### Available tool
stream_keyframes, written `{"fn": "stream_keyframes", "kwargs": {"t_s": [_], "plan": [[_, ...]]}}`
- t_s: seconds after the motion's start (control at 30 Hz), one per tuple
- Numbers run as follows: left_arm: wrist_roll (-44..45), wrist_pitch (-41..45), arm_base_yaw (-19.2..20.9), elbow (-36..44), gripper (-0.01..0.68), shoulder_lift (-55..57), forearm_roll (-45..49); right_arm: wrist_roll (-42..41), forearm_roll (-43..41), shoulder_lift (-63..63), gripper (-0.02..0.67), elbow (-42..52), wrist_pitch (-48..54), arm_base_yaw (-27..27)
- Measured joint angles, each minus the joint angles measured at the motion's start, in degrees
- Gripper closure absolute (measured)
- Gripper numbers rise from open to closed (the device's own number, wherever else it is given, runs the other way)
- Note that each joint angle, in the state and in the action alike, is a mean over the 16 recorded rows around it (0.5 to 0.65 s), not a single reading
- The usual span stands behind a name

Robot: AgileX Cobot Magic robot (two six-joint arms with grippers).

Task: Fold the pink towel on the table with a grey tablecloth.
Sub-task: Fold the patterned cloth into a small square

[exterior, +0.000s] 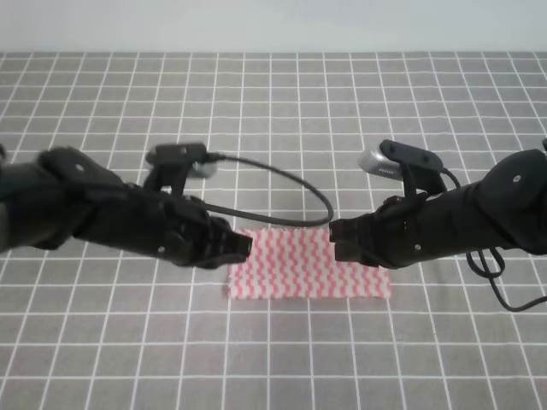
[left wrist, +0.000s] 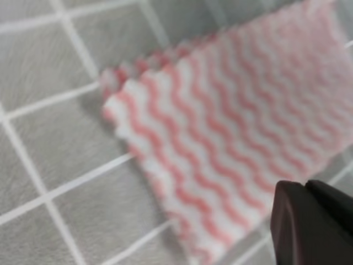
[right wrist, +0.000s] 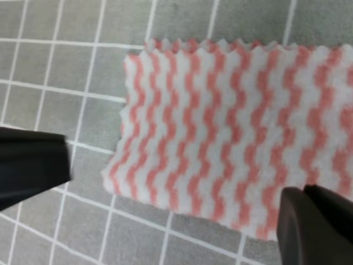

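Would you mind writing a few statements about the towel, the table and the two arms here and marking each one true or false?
1. The pink towel lies flat on the table. True.
2. The towel is plain pink with no pattern. False: it has pink and white wavy stripes.
3. The left gripper is at the towel's left end and the right gripper near its right end. True.
4. The towel hangs in the air between the two grippers. False: it rests on the tablecloth.
5. The tablecloth is grey with a white grid. True.
6. The right gripper's fingers are pressed together. False: the right wrist view shows a wide gap between them.
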Motion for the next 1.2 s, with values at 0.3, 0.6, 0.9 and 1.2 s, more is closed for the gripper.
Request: {"fn": "stream_keyframes", "kwargs": {"t_s": [0.3,0.6,0.9,1.2], "plan": [[0.95,-0.32,0.00,-0.05,0.675,7.32,-0.04,0.65,-0.20,1.00,0.664,-0.56,-0.33,0.00],[1.40,0.86,0.00,-0.98,0.676,9.65,0.13,0.61,-0.37,1.07,0.664,-0.85,-0.78,-0.03],[1.57,2.61,0.00,-4.16,0.676,6.80,0.34,0.64,-0.75,1.04,0.664,-0.87,-0.59,-1.32],[1.04,1.84,0.10,-7.06,0.676,9.17,0.15,0.79,-1.22,1.04,0.644,-0.89,1.00,-4.50]]}}
